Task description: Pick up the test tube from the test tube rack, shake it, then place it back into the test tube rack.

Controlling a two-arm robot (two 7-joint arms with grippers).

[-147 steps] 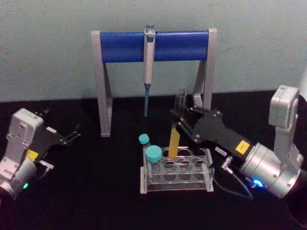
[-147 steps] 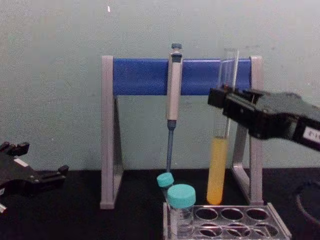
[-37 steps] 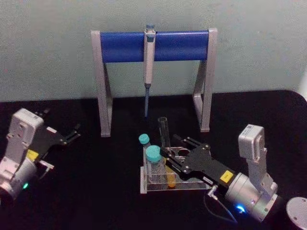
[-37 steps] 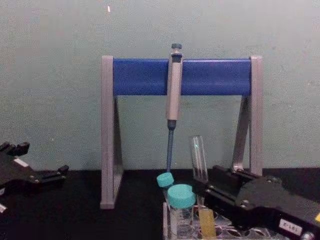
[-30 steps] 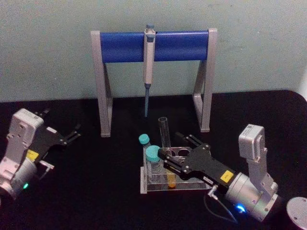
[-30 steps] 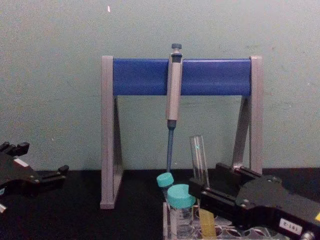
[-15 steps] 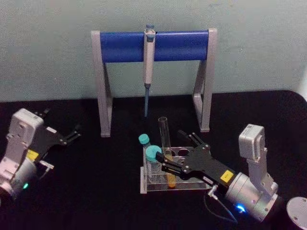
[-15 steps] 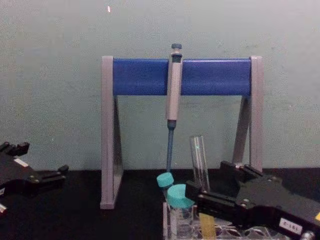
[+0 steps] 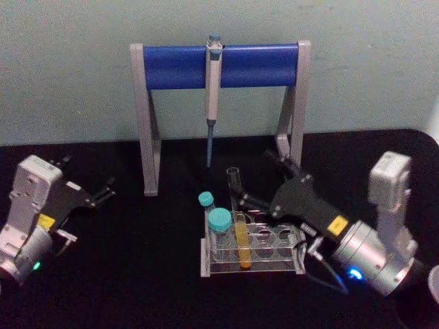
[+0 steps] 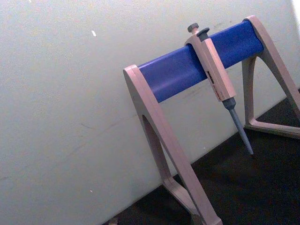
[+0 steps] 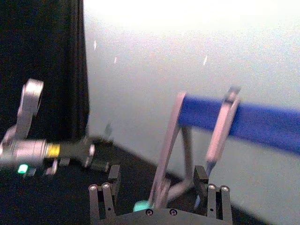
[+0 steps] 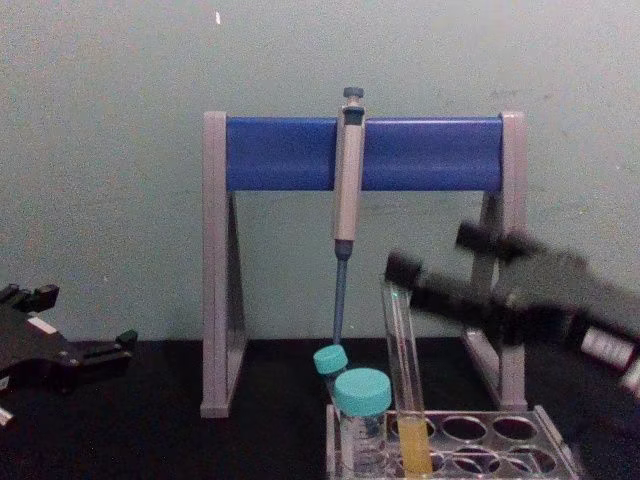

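Tube [image 9: 239,233] stands in rack [image 9: 252,264]; right claw [image 9: 252,179] spread wide at its 2 o'clock, apart. Left claw [image 9: 104,190] parked, open.

From the head you look down on the test tube rack [image 9: 252,248]. From the chest you look level and closer. Both wrist views face the wall; all four share the blue-bar stand [image 9: 221,66].
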